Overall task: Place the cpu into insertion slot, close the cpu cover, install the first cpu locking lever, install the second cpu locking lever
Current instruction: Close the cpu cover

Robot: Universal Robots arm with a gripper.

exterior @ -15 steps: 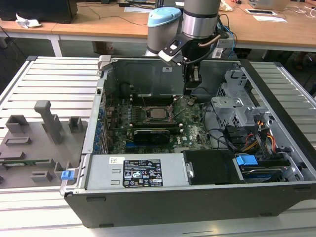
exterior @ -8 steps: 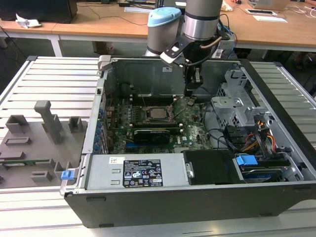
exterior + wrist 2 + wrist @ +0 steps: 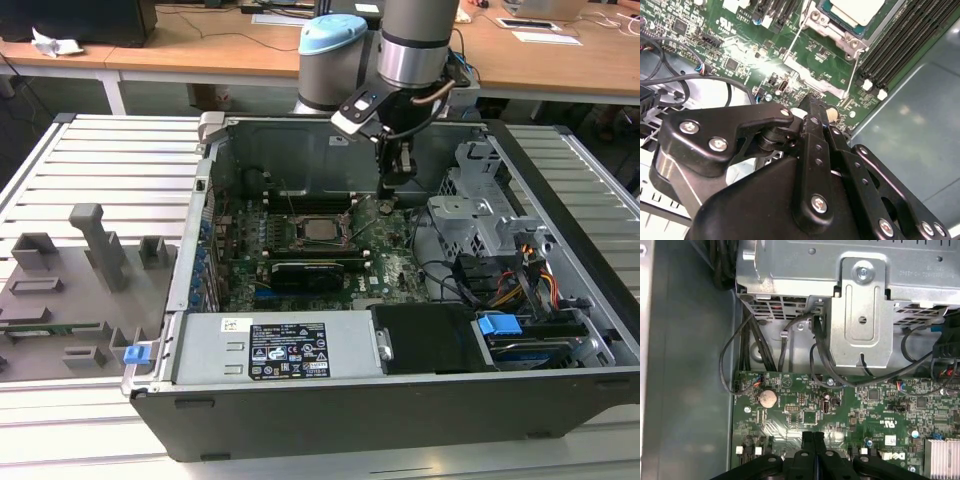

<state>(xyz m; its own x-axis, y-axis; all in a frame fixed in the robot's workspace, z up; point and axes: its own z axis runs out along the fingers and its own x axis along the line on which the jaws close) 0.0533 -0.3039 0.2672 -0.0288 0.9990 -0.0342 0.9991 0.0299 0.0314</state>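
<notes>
- The gripper point(image 3: 395, 182) hung inside the open case point(image 3: 400, 425), low over the motherboard point(image 3: 395, 262), just to the exterior view's right of the slot point(image 3: 300, 236) and a little farther back.
- Its fingers were pressed together with nothing between them; both wrist views showed the two black tips meeting point(image 3: 812, 102) point(image 3: 813, 436).
- The cpu point(image 3: 322, 229) sat flat in the slot, its pale metal face up; the second wrist view showed one corner of it point(image 3: 857, 9).
- The cover point(image 3: 837, 30) was at the slot, though I could not tell whether it was fully seated.
- Two thin lengths of metal ran out from the slot's corners across the board.
- Black memory slots point(image 3: 900, 42) lay just beside the slot.
- A graphics card point(image 3: 315, 272) stood nearer than the cpu.
- A metal drive cage point(image 3: 480, 215) stood at the exterior view's right, with black cables point(image 3: 785, 347) running below it in the first wrist view.
- A coin battery point(image 3: 767, 398) lay on the board near the fingertips.
- A grey tray point(image 3: 60, 295) rested outside the case at the exterior view's left.
</notes>
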